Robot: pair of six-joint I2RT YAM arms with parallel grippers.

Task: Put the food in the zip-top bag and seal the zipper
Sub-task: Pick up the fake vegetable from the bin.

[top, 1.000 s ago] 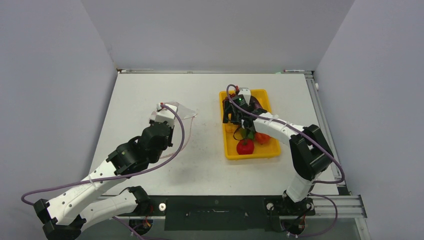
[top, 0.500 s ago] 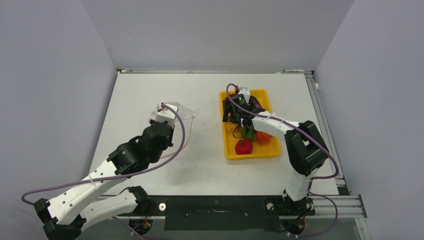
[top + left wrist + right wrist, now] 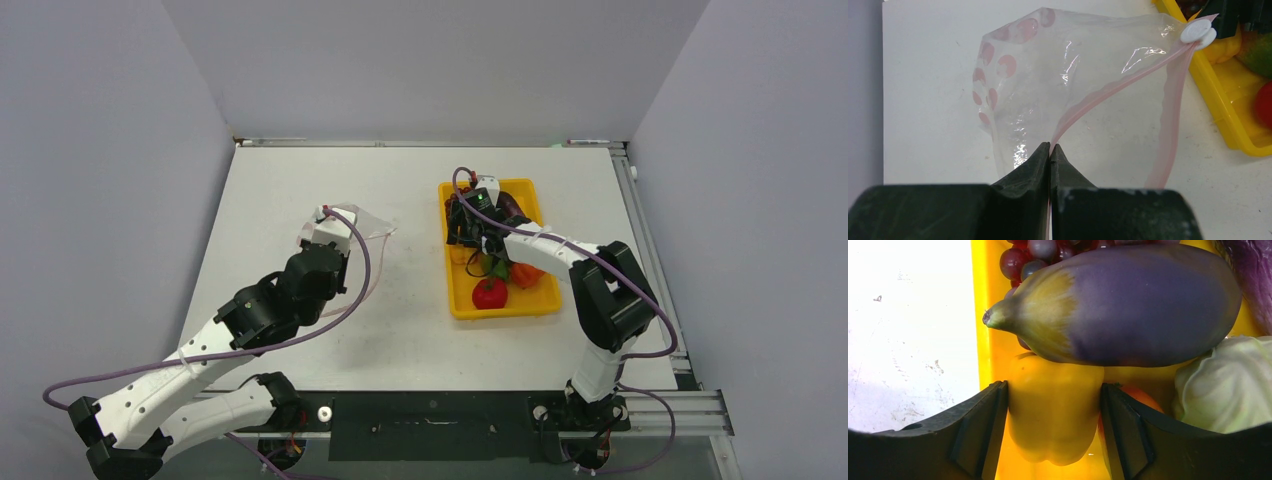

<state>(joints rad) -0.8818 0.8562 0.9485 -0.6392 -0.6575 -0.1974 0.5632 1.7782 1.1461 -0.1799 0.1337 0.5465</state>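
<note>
While glossy yellow pepper (image 3: 1053,412) sits between jaws, floppy clear bag (image 3: 1058,90) pinched

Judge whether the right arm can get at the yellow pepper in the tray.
Probably yes: the right gripper already straddles the yellow pepper, nothing between; the eggplant lies just beyond.

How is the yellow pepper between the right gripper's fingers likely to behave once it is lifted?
The yellow pepper looks smooth and glossy, so it may slip between the right gripper's fingers. Its lobed, tapering body could twist in the grip. The purple eggplant lies right against its top and may roll as it comes up.
</note>
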